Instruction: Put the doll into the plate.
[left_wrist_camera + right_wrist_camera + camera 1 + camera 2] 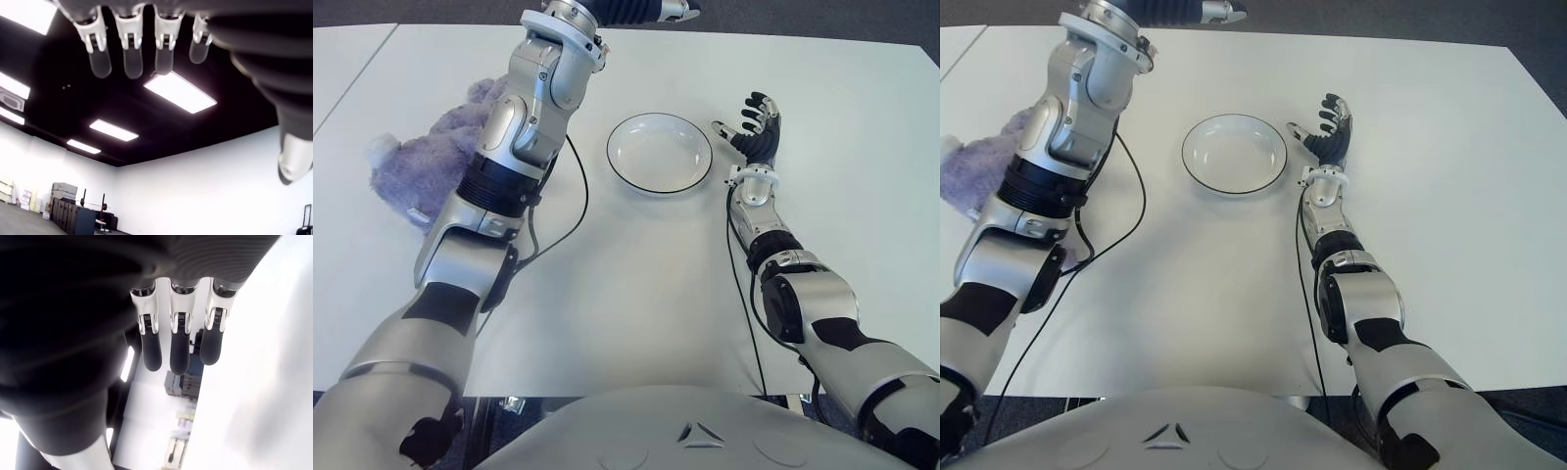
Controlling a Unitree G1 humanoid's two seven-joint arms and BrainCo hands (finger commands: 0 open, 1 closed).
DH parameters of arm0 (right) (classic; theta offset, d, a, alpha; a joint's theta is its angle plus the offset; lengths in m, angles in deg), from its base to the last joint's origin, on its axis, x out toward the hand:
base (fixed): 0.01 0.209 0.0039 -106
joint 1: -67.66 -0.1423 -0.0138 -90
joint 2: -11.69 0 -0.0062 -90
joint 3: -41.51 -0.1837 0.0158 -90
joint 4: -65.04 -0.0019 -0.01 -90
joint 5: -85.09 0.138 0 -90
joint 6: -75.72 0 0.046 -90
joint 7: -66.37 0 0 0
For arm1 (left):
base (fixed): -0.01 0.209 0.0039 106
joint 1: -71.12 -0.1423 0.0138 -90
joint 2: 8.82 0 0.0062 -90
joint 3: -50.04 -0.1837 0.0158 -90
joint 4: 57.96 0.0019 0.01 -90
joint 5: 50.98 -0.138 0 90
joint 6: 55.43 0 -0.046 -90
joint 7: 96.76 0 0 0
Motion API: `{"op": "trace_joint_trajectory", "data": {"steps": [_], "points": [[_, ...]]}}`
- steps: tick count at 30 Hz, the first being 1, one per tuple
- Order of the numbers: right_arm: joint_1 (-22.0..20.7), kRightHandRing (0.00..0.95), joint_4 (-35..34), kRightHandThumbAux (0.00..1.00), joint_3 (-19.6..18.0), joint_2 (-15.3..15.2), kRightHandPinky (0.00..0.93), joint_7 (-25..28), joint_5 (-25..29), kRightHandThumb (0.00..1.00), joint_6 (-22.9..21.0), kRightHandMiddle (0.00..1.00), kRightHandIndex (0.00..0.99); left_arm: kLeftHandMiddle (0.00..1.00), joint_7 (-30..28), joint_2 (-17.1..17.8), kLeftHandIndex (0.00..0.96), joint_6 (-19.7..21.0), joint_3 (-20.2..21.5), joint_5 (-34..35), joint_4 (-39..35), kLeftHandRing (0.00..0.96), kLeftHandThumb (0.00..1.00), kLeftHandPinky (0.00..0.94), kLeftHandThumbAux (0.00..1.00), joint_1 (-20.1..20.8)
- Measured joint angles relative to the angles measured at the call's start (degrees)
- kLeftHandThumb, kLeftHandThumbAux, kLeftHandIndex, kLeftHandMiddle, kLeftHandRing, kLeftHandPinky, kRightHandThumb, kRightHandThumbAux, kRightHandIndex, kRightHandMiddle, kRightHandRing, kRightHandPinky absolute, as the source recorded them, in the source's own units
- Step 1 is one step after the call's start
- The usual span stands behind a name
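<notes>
The doll (pixel 426 166), a purple plush toy, lies on the white table at the far left, partly hidden behind my left forearm. The white plate (pixel 659 157) with a dark rim sits at the table's middle and holds nothing. My left hand (pixel 674 10) is raised high over the table's far edge, well apart from the doll. Its fingers (pixel 131 54) are spread against the ceiling and hold nothing. My right hand (pixel 752 122) shows just right of the plate, with its fingers (pixel 179 347) partly curled and nothing in them.
A black cable (pixel 579 201) hangs from my left arm across the table (pixel 636 294) between the doll and the plate. A second white table (pixel 342 69) adjoins at the far left. Dark floor lies beyond the far edge.
</notes>
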Motion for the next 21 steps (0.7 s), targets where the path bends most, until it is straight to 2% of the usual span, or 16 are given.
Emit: {"op": "trace_joint_trajectory", "data": {"steps": [5,12,21], "points": [[-0.04,0.262,0.00,0.957,0.09,0.04,0.280,0.01,0.00,0.116,0.00,0.265,0.217,0.110,-2.77,2.31,0.000,-0.24,0.00,-0.73,-2.22,0.121,0.000,0.161,0.548,-0.07],[-0.04,0.278,0.00,0.958,0.09,0.06,0.291,0.12,0.01,0.145,-0.02,0.277,0.225,0.124,-7.20,8.54,0.003,-2.25,0.78,-0.65,-6.54,0.135,0.000,0.163,0.554,-1.35],[-0.04,0.282,0.04,0.954,0.10,0.01,0.287,0.35,0.01,0.148,-0.11,0.280,0.227,0.089,-11.07,17.35,0.027,-6.75,3.86,1.29,-10.83,0.082,0.000,0.083,0.552,-6.97]]}}
